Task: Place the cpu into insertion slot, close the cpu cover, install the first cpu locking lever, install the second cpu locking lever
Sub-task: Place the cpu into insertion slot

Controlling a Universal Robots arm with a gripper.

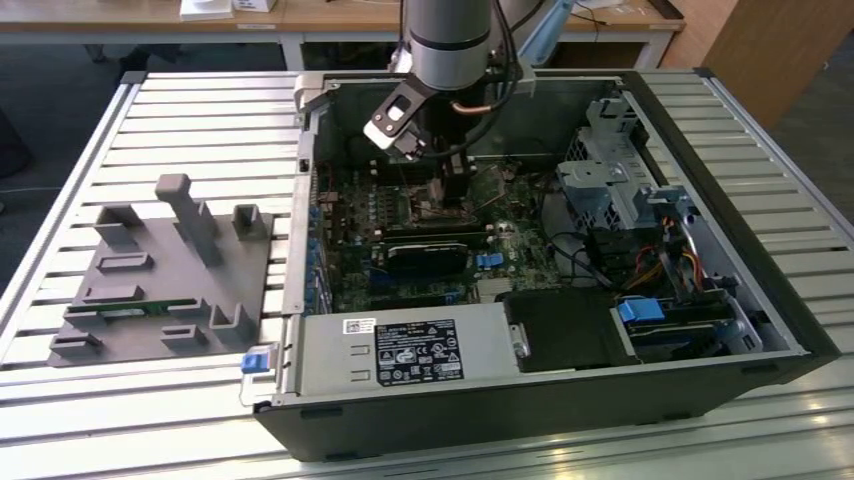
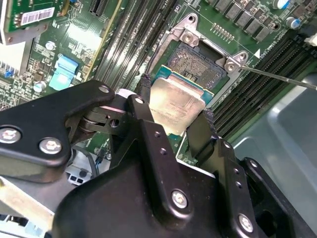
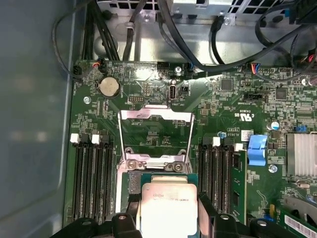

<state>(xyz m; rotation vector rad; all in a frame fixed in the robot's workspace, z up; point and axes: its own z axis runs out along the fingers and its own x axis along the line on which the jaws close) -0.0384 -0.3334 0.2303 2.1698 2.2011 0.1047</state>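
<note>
While the gripper [image 2: 176,98] pinched the chip [image 2: 173,106] by two opposite edges, its two black fingers [image 2: 144,99] closed only as far as the chip's width allowed, the first step of the task was in hand: getting the chip into the socket [image 2: 195,62]. In the second wrist view the chip sat tilted toward the camera and overlapped only the near side of the socket, whose dark pin field lay mostly uncovered. Whether the chip touched the socket rim could not be told.

In the first wrist view the cover [image 3: 156,115] stood flipped back from the socket, its square window showing green board [image 3: 237,114] through it, so nothing blocked the way down. A thin metal rod [image 2: 282,79], probably one of the locking levers, hung clear to one side.

In the exterior view the arm [image 1: 447,40] reached down into the open computer case [image 1: 747,200].

By my judgement, seating would call for sliding the chip fully over the socket, squaring its edges with the rim and keeping it level. The pins look easily bent.
</note>
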